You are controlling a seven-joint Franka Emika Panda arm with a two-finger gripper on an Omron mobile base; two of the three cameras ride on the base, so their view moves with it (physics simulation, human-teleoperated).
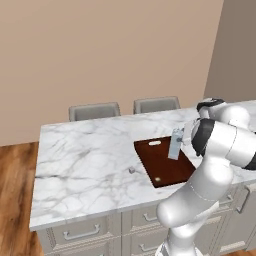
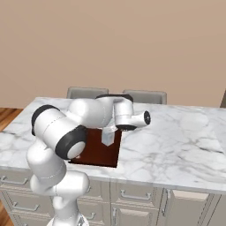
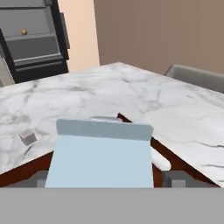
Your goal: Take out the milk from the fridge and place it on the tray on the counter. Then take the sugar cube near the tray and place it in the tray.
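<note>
The pale blue milk carton (image 1: 175, 145) (image 2: 107, 137) (image 3: 103, 157) stands upright on the dark reddish-brown tray (image 1: 160, 167) (image 2: 99, 153) (image 3: 24, 168), which lies on the white marble counter (image 1: 85, 160). My gripper (image 1: 182, 136) (image 2: 110, 129) (image 3: 107, 180) straddles the carton from behind, and its fingers (image 3: 175, 179) stand slightly off the carton's sides, open. The tiny sugar cube (image 1: 132, 170) (image 3: 28, 137) rests on the marble just left of the tray. In the hand view the dark fridge (image 3: 35, 39) is far off with its shelves showing.
Two grey chairs (image 1: 94, 111) (image 1: 156, 104) stand behind the island. Beige drawers (image 1: 80, 234) run below the counter's front edge. Bare marble spreads left of the tray and to its right (image 2: 176, 132). A small orange item (image 3: 24, 32) sits on a fridge shelf.
</note>
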